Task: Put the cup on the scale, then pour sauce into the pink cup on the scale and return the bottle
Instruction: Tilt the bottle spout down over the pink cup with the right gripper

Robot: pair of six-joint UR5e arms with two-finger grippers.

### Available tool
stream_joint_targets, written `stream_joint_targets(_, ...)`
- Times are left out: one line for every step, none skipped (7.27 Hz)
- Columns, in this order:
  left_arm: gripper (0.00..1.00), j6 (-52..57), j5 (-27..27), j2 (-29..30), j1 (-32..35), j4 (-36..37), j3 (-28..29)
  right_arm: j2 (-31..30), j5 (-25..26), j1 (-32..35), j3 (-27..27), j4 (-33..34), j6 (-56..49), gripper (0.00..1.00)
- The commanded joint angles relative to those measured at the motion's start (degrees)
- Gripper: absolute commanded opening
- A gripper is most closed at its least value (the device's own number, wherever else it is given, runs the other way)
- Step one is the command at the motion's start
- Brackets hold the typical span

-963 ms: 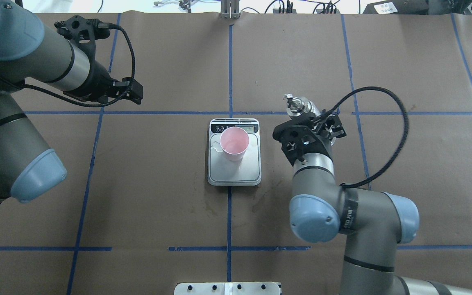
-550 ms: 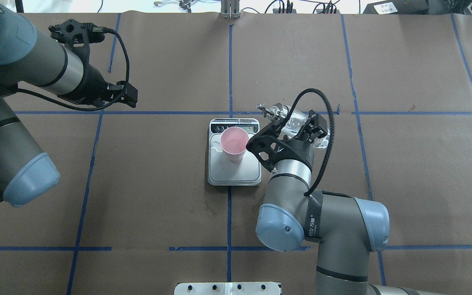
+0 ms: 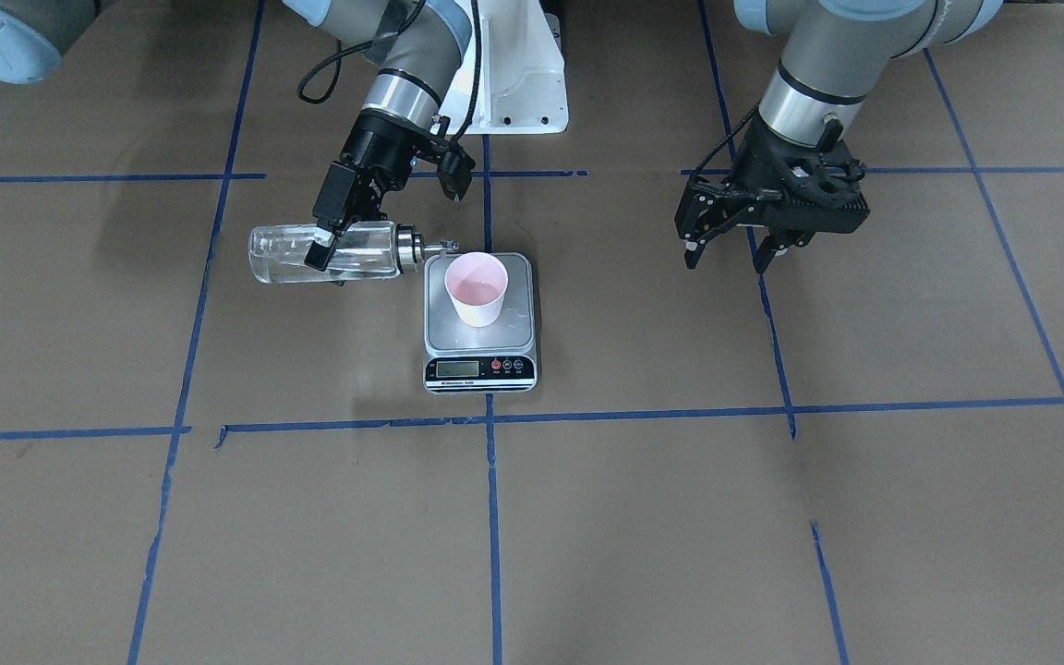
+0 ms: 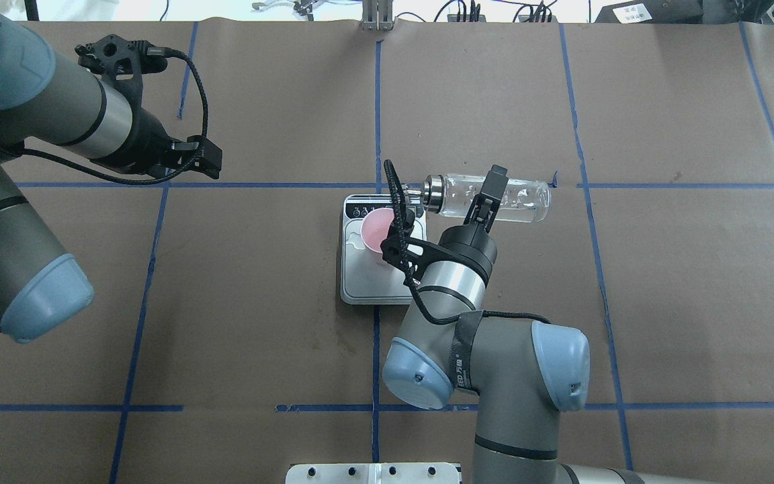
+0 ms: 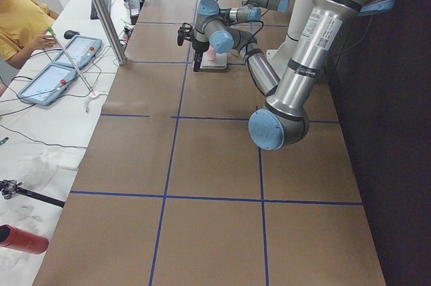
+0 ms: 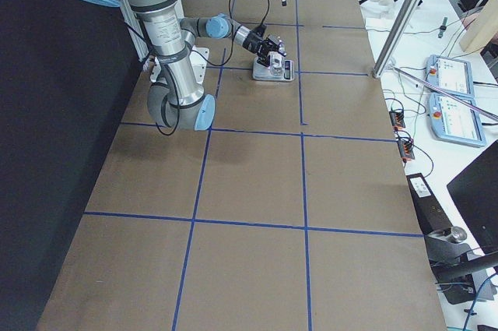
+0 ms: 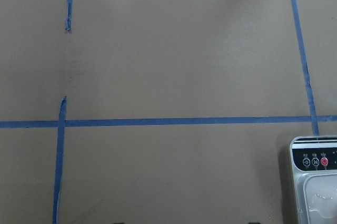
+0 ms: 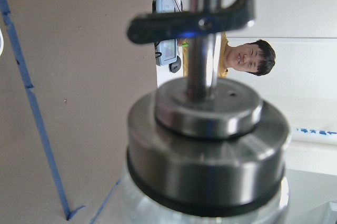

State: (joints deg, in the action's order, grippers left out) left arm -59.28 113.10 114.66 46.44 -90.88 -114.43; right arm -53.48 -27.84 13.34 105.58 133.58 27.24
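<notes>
The pink cup stands upright on the silver scale at the table's middle. My right gripper is shut on the clear glass bottle and holds it lying almost level above the table. Its silver pourer cap points at the cup's rim, and fills the right wrist view. Clear sauce lies along the bottle's lower side. My left gripper hangs open and empty, away from the scale.
Brown paper with blue tape lines covers the table. The scale's corner shows in the left wrist view. An operator sits beyond the table's far edge, with tablets beside them. A white base plate lies by the robot.
My right arm has swung towards the scale and turned the bottle from tilted to almost level, cap now at the cup's rim. My left arm has drawn back slightly.
</notes>
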Motion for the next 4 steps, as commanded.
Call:
stream_joint_targets(0.83, -0.2, 0.2, 0.0, 0.0, 0.0, -0.1, 1.2, 3.3, -0.2, -0.2, 4.8, -7.8, 0.00)
stream_joint_targets(0.83, -0.3, 0.3, 0.0, 0.0, 0.0, -0.1, 0.8, 5.1, -0.2, -0.1, 5.2, -12.9, 0.00)
stream_joint_targets(0.83, -0.4, 0.3, 0.0, 0.0, 0.0, -0.1, 1.0, 5.8, -0.3, -0.2, 5.2, -16.0, 0.00)
stream_joint_targets(0.83, -0.5, 0.4, 0.1, -0.1, 0.0, 0.0, 0.8, 6.1, -0.3, -0.2, 5.2, -16.5, 0.00)
